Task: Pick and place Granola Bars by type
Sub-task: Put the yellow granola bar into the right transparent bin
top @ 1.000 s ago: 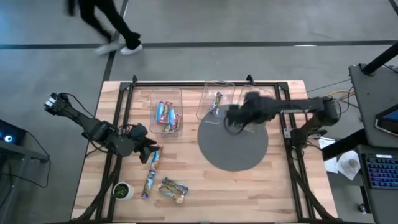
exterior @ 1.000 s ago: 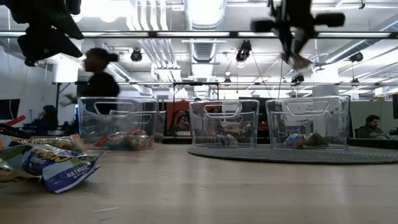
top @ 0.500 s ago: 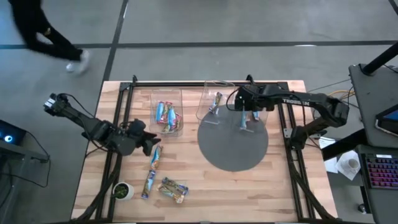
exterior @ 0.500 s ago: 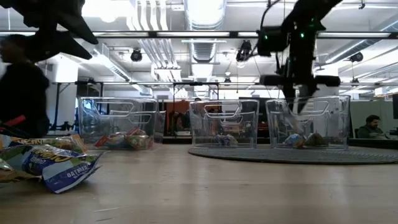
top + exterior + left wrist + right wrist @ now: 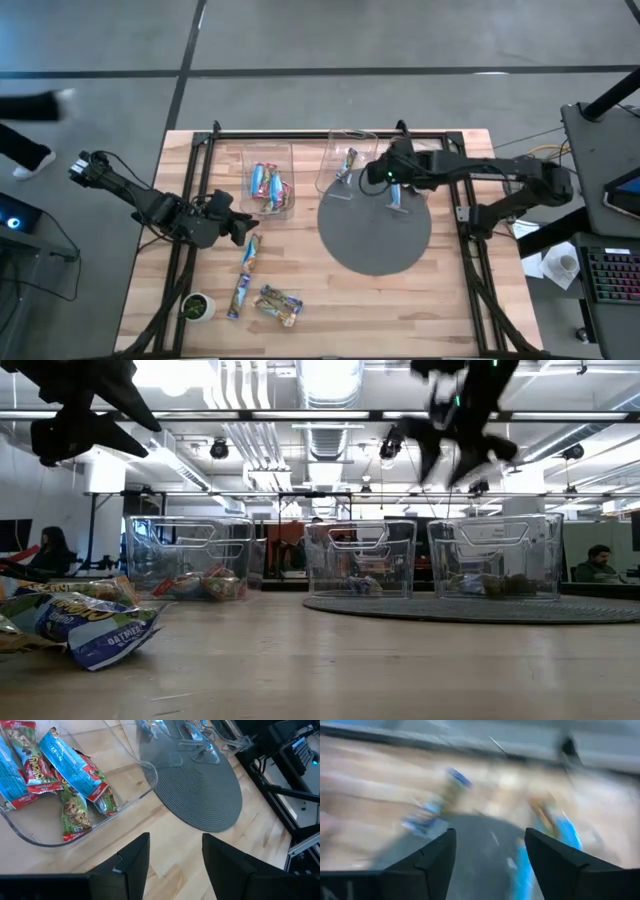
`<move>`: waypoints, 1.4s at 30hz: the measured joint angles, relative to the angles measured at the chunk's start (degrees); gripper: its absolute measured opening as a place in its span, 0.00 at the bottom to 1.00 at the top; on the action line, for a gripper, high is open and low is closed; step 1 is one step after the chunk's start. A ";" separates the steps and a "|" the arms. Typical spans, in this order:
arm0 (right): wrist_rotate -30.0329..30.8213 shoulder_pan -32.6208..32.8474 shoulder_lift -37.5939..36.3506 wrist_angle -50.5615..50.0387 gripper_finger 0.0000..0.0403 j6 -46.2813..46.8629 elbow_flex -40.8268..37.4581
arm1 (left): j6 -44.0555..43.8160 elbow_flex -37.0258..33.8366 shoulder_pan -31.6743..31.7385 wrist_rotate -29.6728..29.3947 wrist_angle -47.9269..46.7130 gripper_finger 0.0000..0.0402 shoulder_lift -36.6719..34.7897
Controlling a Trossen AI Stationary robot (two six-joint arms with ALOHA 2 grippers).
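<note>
Three clear bins stand in a row at the far side. The left bin (image 5: 268,182) holds several light blue and multicoloured Granola Bars (image 5: 55,775). The middle bin (image 5: 347,160) holds one bar, and the right bin (image 5: 400,190) holds a light blue bar (image 5: 398,195). Four loose bars (image 5: 250,252) lie on the wood near the left front. My right gripper (image 5: 455,460) hangs open and empty high above the bins, between the middle and right ones. My left gripper (image 5: 175,860) hovers open just near of the left bin (image 5: 75,820).
A round grey mat (image 5: 375,235) lies under the middle and right bins. A small green and white thing (image 5: 197,305) sits at the near left corner. Black frame rails run along the table's sides. A person's legs (image 5: 30,150) show on the floor beyond the table's left.
My right gripper carried a light blue bar toward the far edge, dipped into the right bin, opened and let the bar go. It then rose and drew a little toward the table's left. The bar now lies in the right bin.
</note>
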 joint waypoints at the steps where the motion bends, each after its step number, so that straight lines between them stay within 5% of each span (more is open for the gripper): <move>1: 1.93 2.08 -0.46 1.37 0.57 -2.91 1.25 | -0.04 0.00 0.00 0.00 0.00 0.41 0.00; 5: 5.57 9.78 -0.94 5.72 0.58 -10.24 6.33 | -0.04 0.00 0.00 0.04 0.00 0.41 0.01; 9: -0.10 15.63 1.18 8.34 0.58 -11.57 10.20 | -0.01 0.00 0.02 0.12 0.02 0.41 0.25; 13: -7.69 21.34 6.12 8.79 0.58 -7.51 13.00 | 1.52 0.00 0.02 0.17 0.98 0.41 0.37; 20: -8.26 30.19 19.31 8.68 0.58 3.50 17.77 | 8.27 0.00 -0.20 7.51 2.85 0.41 1.72; 29: -8.22 33.06 29.50 8.29 0.56 8.62 28.30 | 3.28 0.00 -0.74 15.57 -5.57 0.41 6.43; 42: -4.06 33.02 25.79 -7.79 0.56 10.24 32.19 | -5.88 -2.23 -0.83 17.88 -9.46 0.41 19.53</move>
